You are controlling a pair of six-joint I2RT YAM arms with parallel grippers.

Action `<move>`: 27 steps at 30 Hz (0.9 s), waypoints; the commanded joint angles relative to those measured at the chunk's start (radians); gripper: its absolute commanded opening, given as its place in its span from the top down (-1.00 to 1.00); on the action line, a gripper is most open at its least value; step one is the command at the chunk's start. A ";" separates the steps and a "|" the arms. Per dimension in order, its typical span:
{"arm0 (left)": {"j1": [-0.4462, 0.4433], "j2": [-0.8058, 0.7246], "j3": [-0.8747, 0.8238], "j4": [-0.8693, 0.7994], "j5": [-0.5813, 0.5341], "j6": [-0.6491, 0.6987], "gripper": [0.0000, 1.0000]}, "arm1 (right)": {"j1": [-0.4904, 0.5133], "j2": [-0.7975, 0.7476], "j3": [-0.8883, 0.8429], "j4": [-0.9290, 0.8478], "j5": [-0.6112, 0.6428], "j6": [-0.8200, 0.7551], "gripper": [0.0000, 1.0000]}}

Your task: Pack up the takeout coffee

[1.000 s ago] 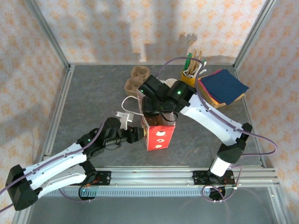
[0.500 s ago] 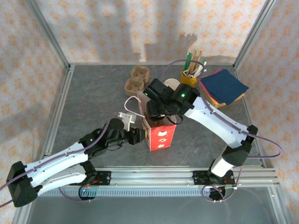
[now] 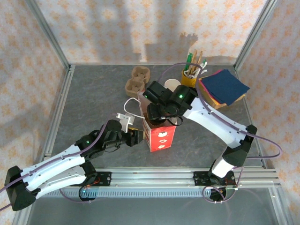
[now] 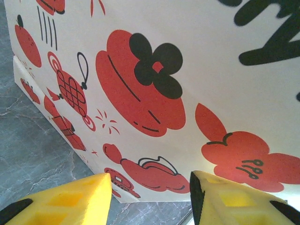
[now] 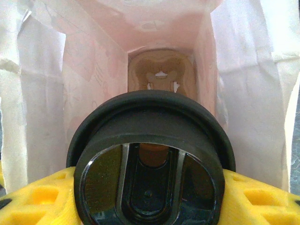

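Worktop (image 3: 93, 93): grey, stone-patterned. The bag stands near its middle, a little toward the near edge.
Paper bag (image 3: 161, 137): upright, white with red prints, mouth open upward. The walls are creased but stand apart.
Carrier in bag (image 5: 161, 75): brown moulded piece lying on the bag's bottom, straight below the cup.
Takeout coffee (image 5: 149, 154): black-lidded and upright at the bag's mouth, well above the carrier and not yet seated.
Right gripper (image 5: 150, 201): jaws clamped on the cup's sides from above.
Left gripper (image 4: 150, 187): jaws apart with nothing between them, tips close to the bag wall facing the left arm. Whether they touch it cannot be told.
Step in hand (judgement): lowering the cup into the bag.
Doing it well (judgement): hold the cup plumb, descend centred between the walls and aim for a carrier well. Release only once the base is seated. The left gripper steadies the wall so the bag neither tips nor folds. Withdraw straight up, clear of the mouth.
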 commanded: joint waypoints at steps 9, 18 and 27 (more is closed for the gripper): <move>-0.002 -0.007 0.018 0.002 -0.046 0.028 0.01 | -0.003 0.041 -0.014 -0.013 -0.012 0.000 0.06; -0.003 0.005 0.004 0.019 -0.029 0.043 0.02 | 0.000 0.060 -0.030 -0.013 -0.028 -0.004 0.07; -0.002 0.020 0.002 0.021 -0.021 0.061 0.02 | -0.001 0.068 -0.052 -0.014 -0.042 -0.006 0.10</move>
